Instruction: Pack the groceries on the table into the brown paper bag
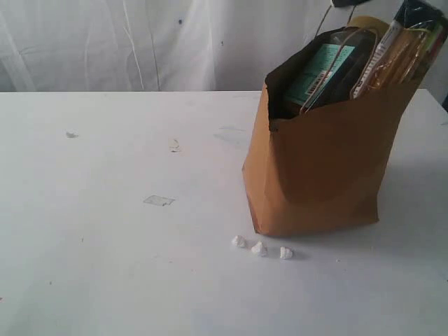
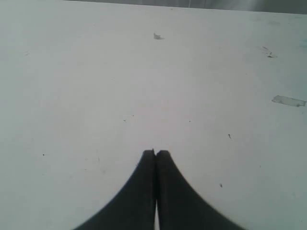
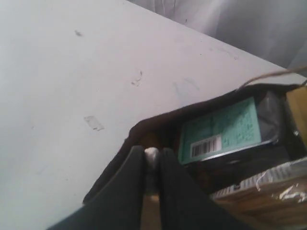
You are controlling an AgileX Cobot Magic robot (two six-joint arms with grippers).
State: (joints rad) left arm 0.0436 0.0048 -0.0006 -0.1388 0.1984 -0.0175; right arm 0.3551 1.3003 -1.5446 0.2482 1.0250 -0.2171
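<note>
Brown paper bag (image 1: 315, 168) stands on the table (image 1: 105, 245), right side, w/ jar (image 1: 329, 73) & spaghetti packet (image 1: 399, 56) inside. Right claw (image 3: 152, 152), over the bag's mouth, pinches a small white garlic clove. Clove is prob. firm, but small & rounded, so hold it steadily. Left claw (image 2: 155, 153) closed, empty, over the table.

At three o'clock the brown paper bag (image 1: 315, 175) hides the jar's (image 1: 329, 70) base; the right hand's (image 3: 152, 150) white bit (image 3: 152, 157) is blurred.
</note>
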